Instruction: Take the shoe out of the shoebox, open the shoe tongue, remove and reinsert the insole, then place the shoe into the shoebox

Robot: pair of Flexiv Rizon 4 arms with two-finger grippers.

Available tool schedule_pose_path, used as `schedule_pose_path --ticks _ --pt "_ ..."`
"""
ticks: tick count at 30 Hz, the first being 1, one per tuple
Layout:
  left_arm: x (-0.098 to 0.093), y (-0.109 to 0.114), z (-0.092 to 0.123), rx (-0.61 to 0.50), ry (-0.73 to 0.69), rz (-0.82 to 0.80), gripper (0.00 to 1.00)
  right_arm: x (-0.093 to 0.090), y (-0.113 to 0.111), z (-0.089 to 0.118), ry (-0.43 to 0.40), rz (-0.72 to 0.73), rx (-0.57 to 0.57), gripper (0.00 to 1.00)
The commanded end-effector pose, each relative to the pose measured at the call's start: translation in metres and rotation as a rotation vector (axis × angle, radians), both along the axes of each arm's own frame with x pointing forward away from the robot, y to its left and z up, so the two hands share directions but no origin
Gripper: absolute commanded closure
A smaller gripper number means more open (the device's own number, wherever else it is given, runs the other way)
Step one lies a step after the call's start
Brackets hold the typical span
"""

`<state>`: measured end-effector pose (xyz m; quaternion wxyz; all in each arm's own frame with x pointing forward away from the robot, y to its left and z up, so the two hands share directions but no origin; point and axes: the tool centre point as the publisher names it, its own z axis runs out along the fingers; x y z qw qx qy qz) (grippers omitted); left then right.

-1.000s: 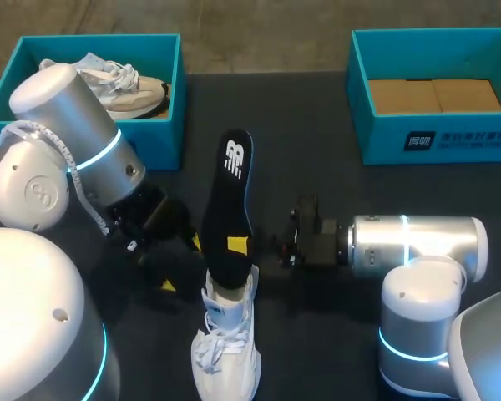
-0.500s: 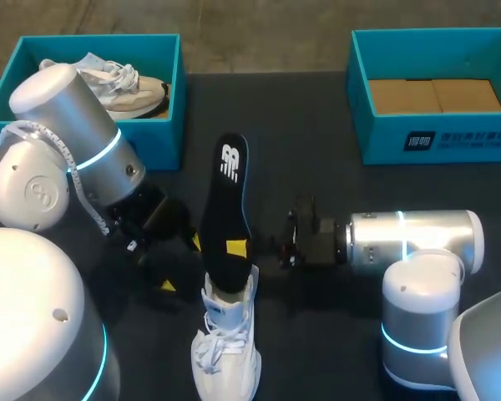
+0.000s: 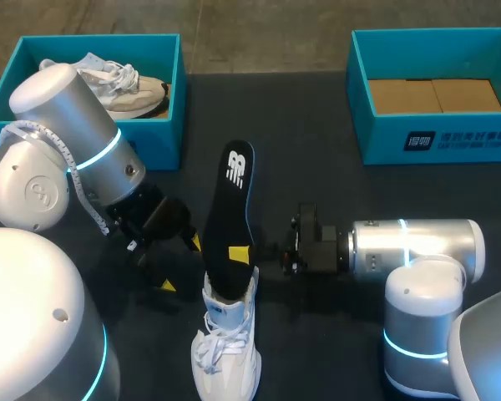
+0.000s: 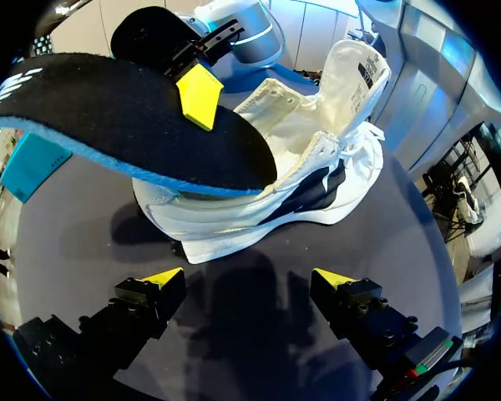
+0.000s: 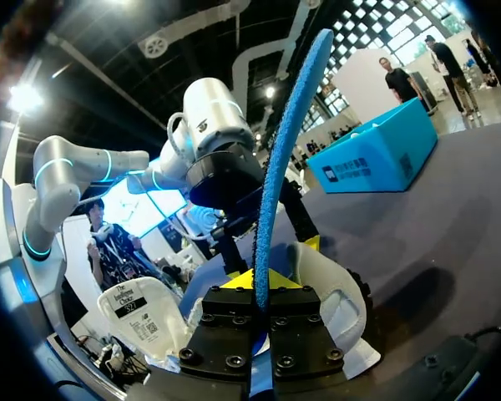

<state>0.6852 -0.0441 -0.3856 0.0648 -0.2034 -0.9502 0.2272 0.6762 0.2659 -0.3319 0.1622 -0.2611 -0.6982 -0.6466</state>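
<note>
Insole stands pinched in right end effector; left end effector gapes beside shoe.

Two teal shoeboxes, two shoes, one black insole and two arms.

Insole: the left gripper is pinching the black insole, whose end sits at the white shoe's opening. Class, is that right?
No. The right gripper pinches the black insole, as the right wrist view shows; the left gripper is open beside the white shoe. The insole's end does sit at that shoe's opening.
</note>
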Motion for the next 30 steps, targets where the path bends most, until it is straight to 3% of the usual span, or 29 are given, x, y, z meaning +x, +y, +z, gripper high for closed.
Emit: schedule_pose_path --ticks 1,30 --pt "-0.001 0.001 0.001 0.0 -0.002 0.0 0.0 -0.004 0.0 -0.003 0.008 0.001 -0.002 1.0" --pt "-0.001 0.001 0.001 0.0 -0.002 0.0 0.0 -0.034 0.01 -0.029 0.131 0.052 -0.053 1.0"
